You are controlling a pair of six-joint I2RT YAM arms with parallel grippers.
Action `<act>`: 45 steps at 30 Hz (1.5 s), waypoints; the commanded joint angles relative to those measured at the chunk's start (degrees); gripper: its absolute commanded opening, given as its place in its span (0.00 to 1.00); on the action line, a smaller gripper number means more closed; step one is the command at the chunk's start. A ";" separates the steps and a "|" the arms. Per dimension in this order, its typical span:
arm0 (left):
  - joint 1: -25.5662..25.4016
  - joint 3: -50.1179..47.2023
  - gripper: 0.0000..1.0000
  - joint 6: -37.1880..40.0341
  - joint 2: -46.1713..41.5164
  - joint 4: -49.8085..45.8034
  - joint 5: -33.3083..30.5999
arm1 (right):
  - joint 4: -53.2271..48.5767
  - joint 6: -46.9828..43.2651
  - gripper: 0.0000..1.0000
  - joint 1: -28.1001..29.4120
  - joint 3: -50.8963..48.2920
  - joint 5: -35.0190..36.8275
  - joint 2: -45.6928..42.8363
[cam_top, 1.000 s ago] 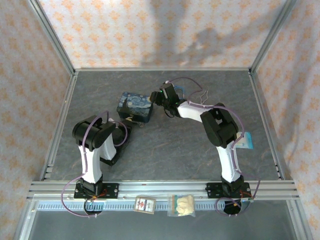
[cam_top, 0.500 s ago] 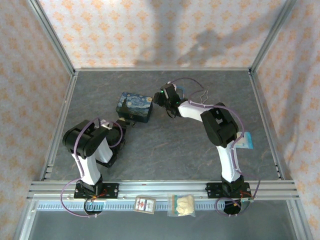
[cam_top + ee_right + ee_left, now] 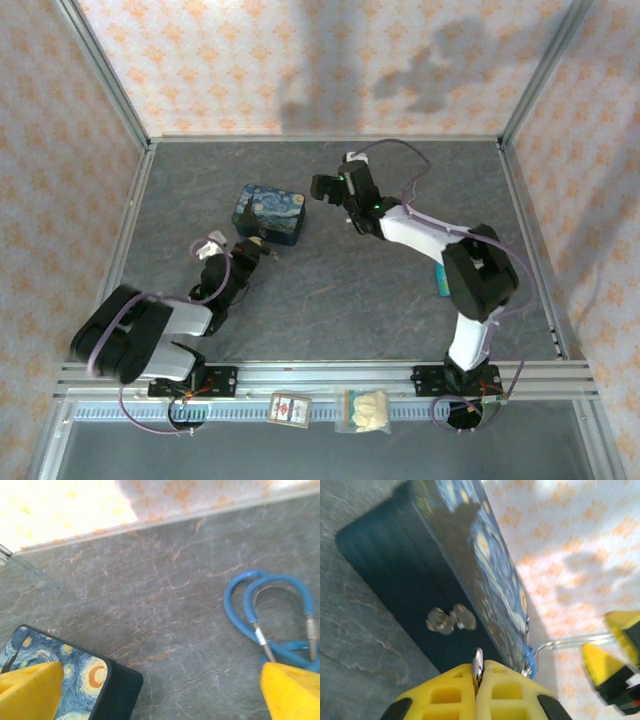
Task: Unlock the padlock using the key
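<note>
- My left pincer [image 3: 479, 677]: closed on the key [image 3: 477, 660], blade tip showing.
- The padlock [image 3: 451, 620]: seemingly the shiny piece on the tin's [image 3: 395, 570] near face, just beyond the key.
- My right pincer [image 3: 160, 695]: gaping, empty, just right of the tin.
- Advice: square blade to keyhole; enter slowly.

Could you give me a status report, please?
Left gripper shut on the key, facing the blue tin's front. Right gripper open beside the tin. Nothing between key and tin.

tin [image 3: 268, 213] blocks ctr-left, open table [image 3: 350, 300] nr front
</note>
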 commanded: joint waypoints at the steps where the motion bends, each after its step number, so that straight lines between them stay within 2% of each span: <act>1: -4.47 5.27 0.00 8.92 -7.37 -23.32 0.65 | 0.69 -4.61 1.00 0.10 -6.57 3.68 -6.03; 6: -11.23 11.42 0.00 11.81 -7.98 -35.24 2.05 | 0.39 -7.49 1.00 -0.37 -14.66 6.89 -13.71; 12: -22.05 20.74 0.00 13.42 2.59 -40.54 4.39 | -0.03 -9.87 1.00 -2.40 -21.53 12.53 -20.03; 17: -27.61 28.86 0.00 14.12 13.55 -40.15 7.98 | 0.34 -10.07 1.00 -4.63 -24.88 14.48 -24.13; 23: -29.04 32.62 0.00 12.71 21.88 -35.20 10.95 | 1.36 -10.33 1.00 -6.06 -28.01 15.05 -26.28; 26: -29.04 33.60 0.19 12.61 24.04 -35.03 10.81 | 1.90 -10.06 1.00 -6.99 -29.43 15.79 -26.38; 30: -28.93 34.32 0.38 13.75 23.04 -37.32 8.33 | 3.68 -10.17 1.00 -8.15 -31.09 15.67 -26.68; 34: -27.34 34.03 0.52 15.58 18.40 -40.02 4.68 | 6.66 -11.53 1.00 -10.06 -32.68 15.70 -26.76; 38: -23.36 31.74 0.66 17.72 10.94 -40.78 1.52 | 10.73 -13.84 1.00 -13.47 -34.85 16.09 -26.36; 41: -19.33 30.83 0.81 22.30 4.19 -44.07 -3.80 | 17.51 -16.51 1.00 -17.08 -38.30 15.48 -25.69; 45: -13.81 29.50 0.99 31.27 -4.47 -47.80 -16.17 | 31.34 -19.44 1.00 -21.37 -44.56 14.51 -23.63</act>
